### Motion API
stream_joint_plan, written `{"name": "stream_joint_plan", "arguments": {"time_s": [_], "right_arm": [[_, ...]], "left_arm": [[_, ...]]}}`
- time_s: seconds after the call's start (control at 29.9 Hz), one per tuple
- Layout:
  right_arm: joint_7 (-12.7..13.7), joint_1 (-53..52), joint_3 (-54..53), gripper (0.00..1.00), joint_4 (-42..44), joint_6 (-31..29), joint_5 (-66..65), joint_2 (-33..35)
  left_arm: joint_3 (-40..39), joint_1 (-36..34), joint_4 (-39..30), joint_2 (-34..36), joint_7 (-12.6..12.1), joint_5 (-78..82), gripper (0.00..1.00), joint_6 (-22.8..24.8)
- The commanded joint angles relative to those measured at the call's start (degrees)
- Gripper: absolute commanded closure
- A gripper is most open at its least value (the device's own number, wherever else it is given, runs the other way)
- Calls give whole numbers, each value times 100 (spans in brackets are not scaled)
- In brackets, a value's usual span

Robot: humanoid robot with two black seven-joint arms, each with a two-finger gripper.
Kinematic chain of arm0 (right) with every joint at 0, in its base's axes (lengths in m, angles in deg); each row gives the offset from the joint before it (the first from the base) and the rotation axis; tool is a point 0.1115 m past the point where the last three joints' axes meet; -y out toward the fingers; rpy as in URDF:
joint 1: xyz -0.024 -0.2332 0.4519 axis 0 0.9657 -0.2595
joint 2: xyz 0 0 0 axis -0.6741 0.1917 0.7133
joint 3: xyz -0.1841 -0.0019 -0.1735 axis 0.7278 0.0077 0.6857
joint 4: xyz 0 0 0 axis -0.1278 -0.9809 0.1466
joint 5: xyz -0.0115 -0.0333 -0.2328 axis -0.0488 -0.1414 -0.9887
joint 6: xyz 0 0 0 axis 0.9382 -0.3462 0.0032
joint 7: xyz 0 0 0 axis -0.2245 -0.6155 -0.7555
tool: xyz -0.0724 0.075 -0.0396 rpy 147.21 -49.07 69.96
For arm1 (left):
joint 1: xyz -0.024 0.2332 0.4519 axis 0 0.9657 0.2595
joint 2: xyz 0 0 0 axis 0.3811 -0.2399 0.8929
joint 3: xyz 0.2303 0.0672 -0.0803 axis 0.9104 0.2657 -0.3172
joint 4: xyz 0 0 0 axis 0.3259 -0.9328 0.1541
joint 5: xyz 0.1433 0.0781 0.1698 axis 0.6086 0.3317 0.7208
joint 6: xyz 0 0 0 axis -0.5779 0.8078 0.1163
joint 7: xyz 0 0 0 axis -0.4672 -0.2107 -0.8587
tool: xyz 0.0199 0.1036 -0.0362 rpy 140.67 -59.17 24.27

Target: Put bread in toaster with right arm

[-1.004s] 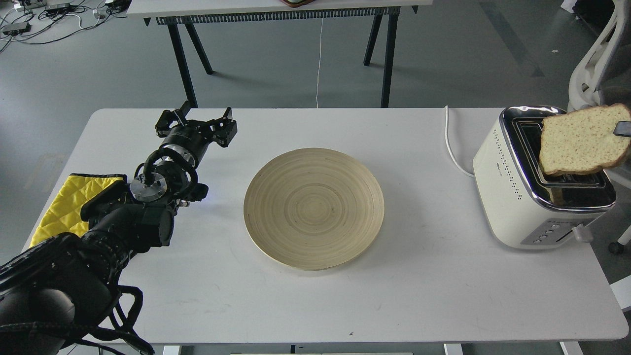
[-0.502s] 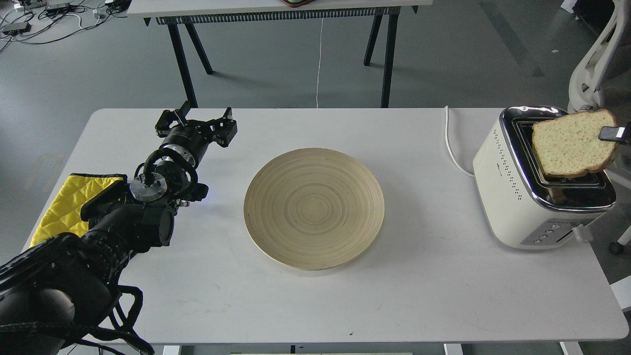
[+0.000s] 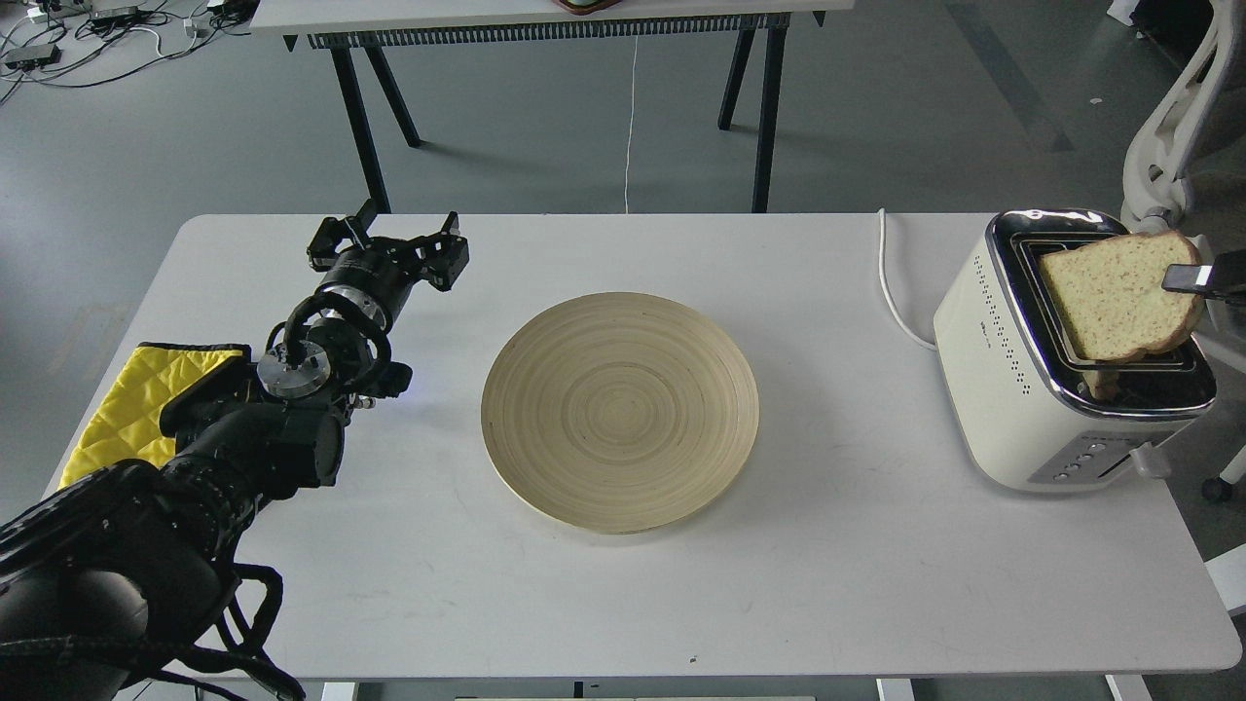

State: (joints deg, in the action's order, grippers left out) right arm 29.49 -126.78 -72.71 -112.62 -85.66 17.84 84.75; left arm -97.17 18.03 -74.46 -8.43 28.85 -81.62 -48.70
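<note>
bread (image 3: 1117, 297) stands tilted over the toaster (image 3: 1051, 360), its lower edge in a slot, pinched at its right edge by the right hand (image 3: 1199, 279), mostly out of view. the left hand (image 3: 387, 240) hovers spread above the tabletop (image 3: 857, 545), beside a wooden plate (image 3: 619, 411).

Even, diffuse overhead light leaves the white surface (image 3: 827, 545) bright, with soft faint shadows under the plate (image 3: 620, 411), mild glare on the toaster's (image 3: 1056, 389) chrome top, and sharp focus throughout.
</note>
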Motion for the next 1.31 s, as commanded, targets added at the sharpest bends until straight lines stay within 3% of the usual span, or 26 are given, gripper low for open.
{"name": "stream_joint_plan", "arguments": {"time_s": [0.0,0.1,0.2,0.33,0.37,0.4,0.6,0.97,1.27], "right_arm": [[14,7,1,91,20,-1,21,-49],[40,7,1,91,99,-1,47,-93],[57,7,-8,79,117,-1,56,-119],[93,7,-52,38,126,-1,73,-154],[101,7,-52,23,126,-1,108,-163],[101,7,-43,20,126,-1,169,-163],[479,7,-43,8,178,-1,530,-190],[488,-2,-552,6,328,-1,1417,-426],[444,217,-632,5,266,-1,3543,-1383]], "left_arm": [[1,0,1,-2,0,-3,0,0],[1,0,1,6,0,-3,0,0],[1,0,-8,6,0,6,0,0],[1,0,1,-2,0,-3,0,0],[1,0,1,6,0,-3,0,0],[1,0,1,-2,0,-3,0,0],[1,0,1,-2,0,6,0,0],[1,0,1,6,0,-3,0,0],[1,0,1,6,0,-3,0,0]]}}
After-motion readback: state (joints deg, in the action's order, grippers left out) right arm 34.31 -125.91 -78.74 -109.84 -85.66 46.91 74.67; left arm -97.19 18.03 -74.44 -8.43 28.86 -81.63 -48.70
